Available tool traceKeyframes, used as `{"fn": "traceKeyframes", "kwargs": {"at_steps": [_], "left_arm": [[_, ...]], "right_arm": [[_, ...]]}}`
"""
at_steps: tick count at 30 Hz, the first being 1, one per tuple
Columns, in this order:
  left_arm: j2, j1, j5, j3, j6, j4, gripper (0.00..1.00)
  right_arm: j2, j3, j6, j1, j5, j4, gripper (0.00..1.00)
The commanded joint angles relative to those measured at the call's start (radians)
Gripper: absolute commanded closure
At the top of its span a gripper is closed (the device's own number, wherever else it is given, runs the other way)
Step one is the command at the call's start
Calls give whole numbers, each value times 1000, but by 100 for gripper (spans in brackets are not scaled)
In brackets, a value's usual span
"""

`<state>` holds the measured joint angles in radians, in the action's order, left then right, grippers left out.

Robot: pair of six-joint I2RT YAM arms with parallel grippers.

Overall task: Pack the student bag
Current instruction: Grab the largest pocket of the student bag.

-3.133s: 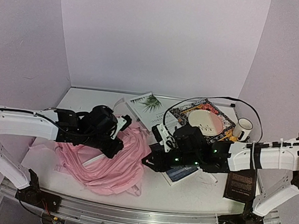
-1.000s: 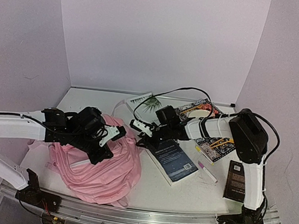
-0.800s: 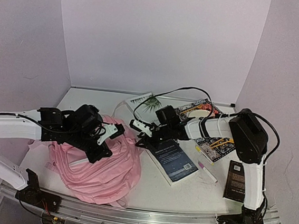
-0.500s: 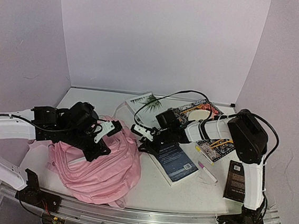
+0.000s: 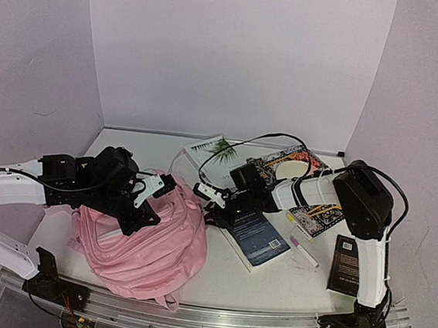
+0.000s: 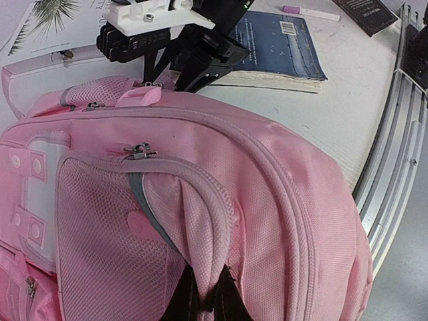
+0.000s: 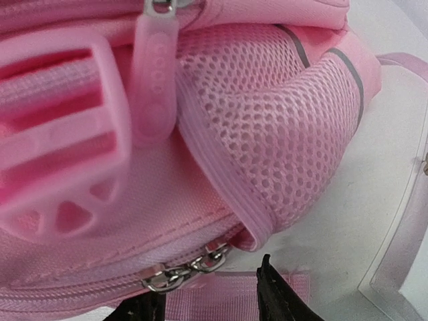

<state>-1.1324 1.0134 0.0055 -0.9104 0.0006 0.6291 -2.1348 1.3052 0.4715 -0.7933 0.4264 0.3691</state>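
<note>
student bag (image 5: 157, 243) at left, book (image 5: 262, 242) just right of it, pen (image 5: 304, 253) right of book

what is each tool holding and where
The left tool pinches a fabric fold of the student bag; right tool open by its zipper pulls, holding nothing.

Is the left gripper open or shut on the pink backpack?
Shut. The left gripper pinches a fold of the student bag between closed fingertips.
</note>
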Motion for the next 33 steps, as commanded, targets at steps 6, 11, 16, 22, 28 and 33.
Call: {"fn": "traceKeyframes", "kwargs": {"at_steps": [6, 11, 16, 22, 28, 33], "left_arm": [[34, 4, 4, -61, 26, -104, 100], [37, 4, 5, -61, 23, -104, 100], [49, 4, 15, -62, 16, -104, 100], [48, 4, 27, -59, 13, -105, 100], [47, 4, 6, -52, 10, -103, 100], [48, 4, -58, -41, 9, -104, 100]], "right_arm": [[87, -52, -19, 0, 115, 48, 56], [90, -55, -29, -1, 122, 72, 62], [87, -51, -40, -1, 125, 112, 62], [90, -50, -50, -1, 111, 149, 69], [114, -81, -46, -1, 45, 162, 95], [183, -156, -39, -1, 10, 162, 100]]}}
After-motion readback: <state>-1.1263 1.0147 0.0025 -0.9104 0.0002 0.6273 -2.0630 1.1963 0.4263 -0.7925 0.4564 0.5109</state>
